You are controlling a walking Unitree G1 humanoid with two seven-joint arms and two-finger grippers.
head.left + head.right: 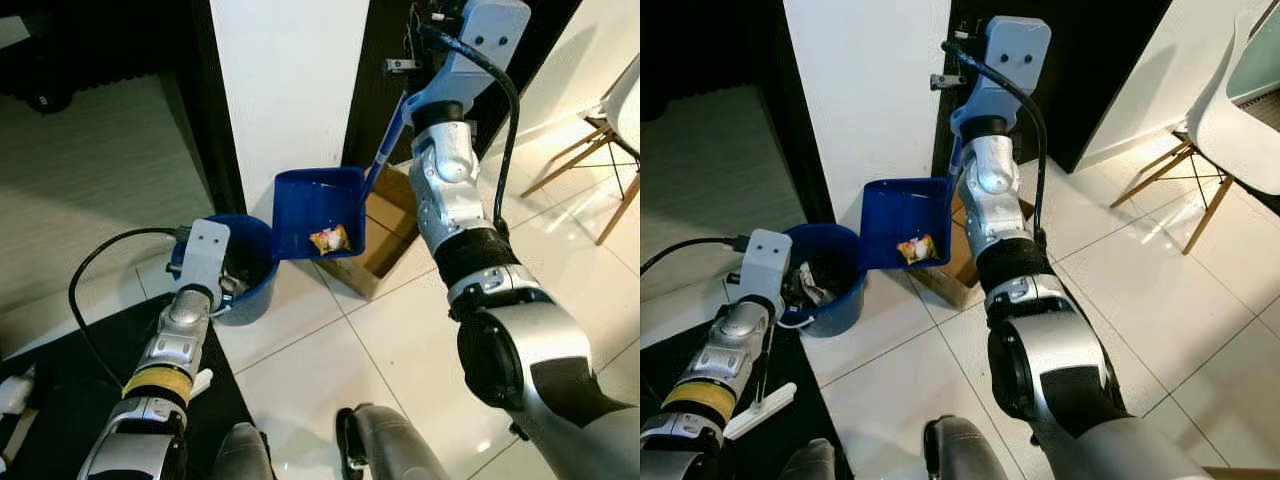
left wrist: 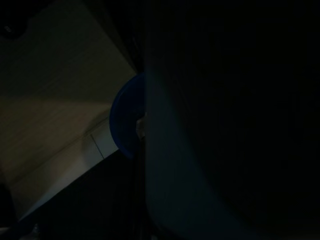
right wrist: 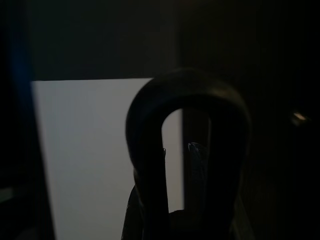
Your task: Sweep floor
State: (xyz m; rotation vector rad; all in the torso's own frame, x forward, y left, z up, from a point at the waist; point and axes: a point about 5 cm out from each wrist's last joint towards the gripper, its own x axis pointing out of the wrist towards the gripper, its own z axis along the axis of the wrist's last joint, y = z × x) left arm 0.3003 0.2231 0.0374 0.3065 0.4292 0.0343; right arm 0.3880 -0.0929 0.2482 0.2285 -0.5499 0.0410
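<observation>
The right gripper [image 1: 415, 45] is raised high against the dark doorway, and the long blue handle of the dustpan [image 1: 320, 212] runs up to it; the handle is judged to be grasped, though the fingers themselves are lost in shadow and their closure cannot be told for certain. The pan hangs below and to the left of that gripper, tilted, with its open mouth above the rim of the blue bin [image 1: 250, 275]. A small yellow-and-white scrap of litter [image 1: 330, 239] is seen lying inside the pan, not yet tipped out. Crumpled waste is already seen in the bin.

The left gripper [image 1: 205, 262] is held at the near rim of the bin, seemingly steadying it; whether its fingers are clamped on the rim cannot be told, since its wrist view is nearly black.

A cardboard box [image 1: 385, 240] stands just beyond the pan, below the right gripper, and a white chair [image 1: 620, 110] is set well off to the right.

The collecting is judged to be done for this load: the tiled floor [image 1: 400, 340] near the robot looks clean. The emptying is what remains: the pan must be tipped further so the scrap slides into the bin.
</observation>
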